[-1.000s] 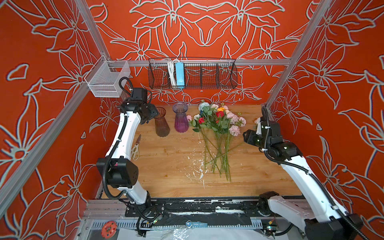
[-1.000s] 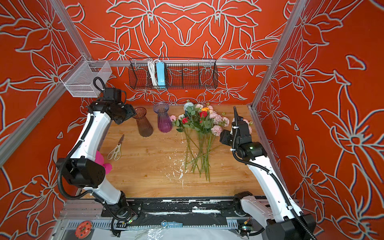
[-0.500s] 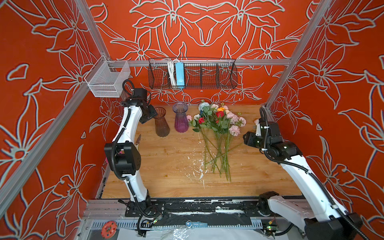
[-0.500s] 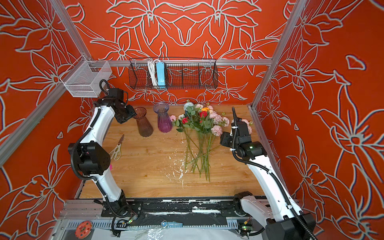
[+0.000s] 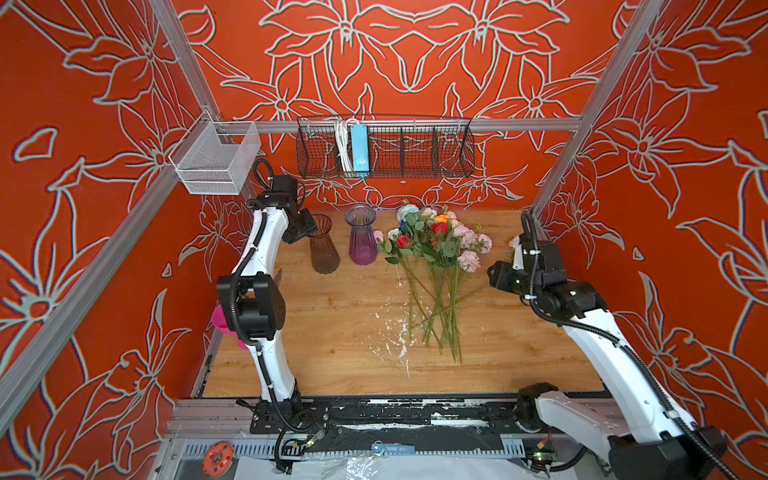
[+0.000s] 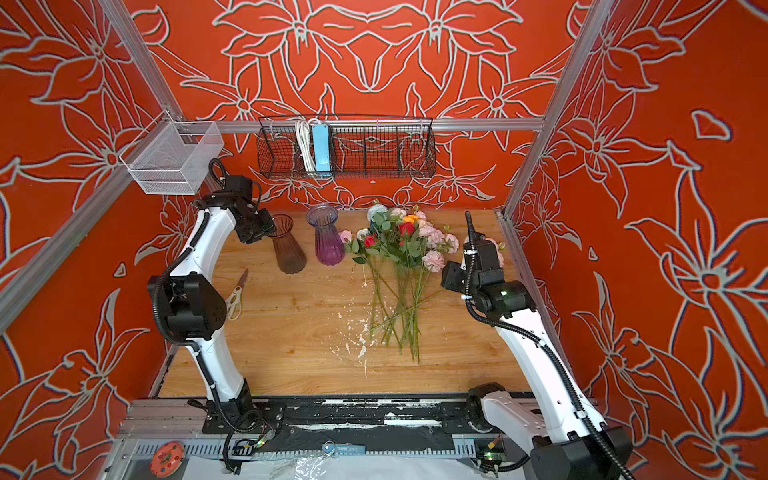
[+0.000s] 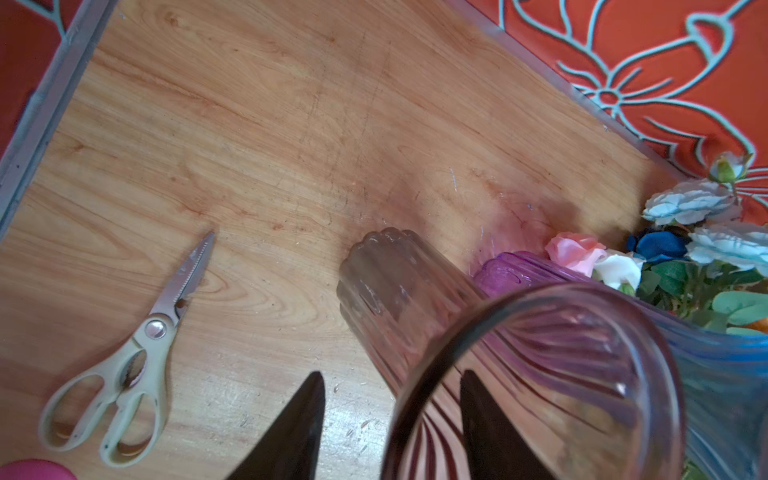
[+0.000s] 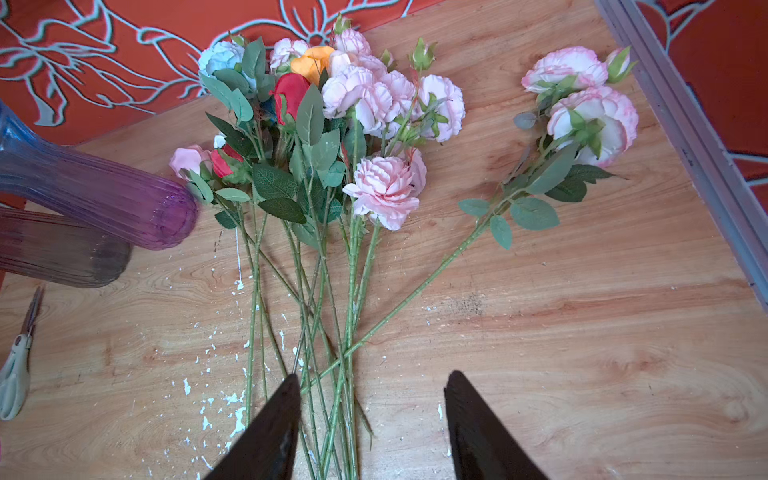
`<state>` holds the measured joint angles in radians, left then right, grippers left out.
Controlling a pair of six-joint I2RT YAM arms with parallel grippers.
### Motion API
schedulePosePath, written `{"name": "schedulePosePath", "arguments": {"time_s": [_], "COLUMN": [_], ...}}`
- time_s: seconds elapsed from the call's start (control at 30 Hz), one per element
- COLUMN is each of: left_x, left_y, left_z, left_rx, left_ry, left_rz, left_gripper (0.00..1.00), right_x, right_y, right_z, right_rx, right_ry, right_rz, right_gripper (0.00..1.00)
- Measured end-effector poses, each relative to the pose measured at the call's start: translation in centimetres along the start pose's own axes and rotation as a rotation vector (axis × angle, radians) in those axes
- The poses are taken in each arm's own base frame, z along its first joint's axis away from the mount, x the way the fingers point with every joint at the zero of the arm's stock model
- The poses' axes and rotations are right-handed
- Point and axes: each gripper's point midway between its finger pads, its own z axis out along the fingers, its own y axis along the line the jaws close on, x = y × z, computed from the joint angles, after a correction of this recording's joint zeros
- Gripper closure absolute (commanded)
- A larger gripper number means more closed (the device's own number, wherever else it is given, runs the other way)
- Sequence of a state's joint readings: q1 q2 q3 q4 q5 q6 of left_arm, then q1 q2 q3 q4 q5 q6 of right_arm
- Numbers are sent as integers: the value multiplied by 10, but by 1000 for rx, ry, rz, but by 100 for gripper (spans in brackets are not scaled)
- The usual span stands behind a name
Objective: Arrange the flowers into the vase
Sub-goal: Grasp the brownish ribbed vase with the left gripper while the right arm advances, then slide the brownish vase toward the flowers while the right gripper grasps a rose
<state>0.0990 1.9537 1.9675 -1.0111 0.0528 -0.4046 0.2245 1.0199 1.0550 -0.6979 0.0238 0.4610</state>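
Flowers (image 5: pixel 434 245) are being left flat on the surface (image 5: pixel 332 332), long stems being aimed at the nearer right pincer (image 8: pixel 372 374), spread and empty. Brown vase (image 7: pixel 395 291) rim is being straddled by left pincer (image 7: pixel 390 374), unclenched.

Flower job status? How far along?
Nothing done yet: the long green-stemmed artificial flowers all lie on the wooden table; the smoky brown ribbed glass vase and purple ribbed glass vase stand empty. In hand: the left end effector straddles the brown vase's rim, jaws not clamped; the right end effector hovers open over the flowers. Left: every stem into a vase.
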Motion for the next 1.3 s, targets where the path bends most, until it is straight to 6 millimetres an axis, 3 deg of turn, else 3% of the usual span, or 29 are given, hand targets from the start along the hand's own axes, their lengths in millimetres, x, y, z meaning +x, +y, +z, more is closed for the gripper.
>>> {"name": "schedulePosePath", "arguments": {"time_s": [0.23,0.37,0.5,0.63,0.87,1.0,1.17,1.3], "left_x": [1,6,7,8,19,40,87,116], "left_y": [-4,-5,-6,-16,-18,-11,3,-3], "left_z": [-3,-3,-3,-6,-14,-26,-51,-71], "left_rx": [22,29,37,100,118,127,125,138], "left_ry": [9,29,35,51,80,112,186,207], "left_rz": [28,36,42,36,48,47,46,93], "left_gripper": [72,76,84,99,100,100,100,100], "right_x": [11,19,17,16,10,9,10,11], "right_y": [-8,-12,-11,-11,-14,-15,-18,-21], "right_z": [18,30,32,32,32,38,49,61], "right_rx": [31,47,45,44,59,66,82,98], "right_ry": [10,40,35,29,5,7,22,37], "right_rz": [39,52,59,60,65,67,72,77], "right_gripper": [45,45,45,45,46,46,46,45]}}
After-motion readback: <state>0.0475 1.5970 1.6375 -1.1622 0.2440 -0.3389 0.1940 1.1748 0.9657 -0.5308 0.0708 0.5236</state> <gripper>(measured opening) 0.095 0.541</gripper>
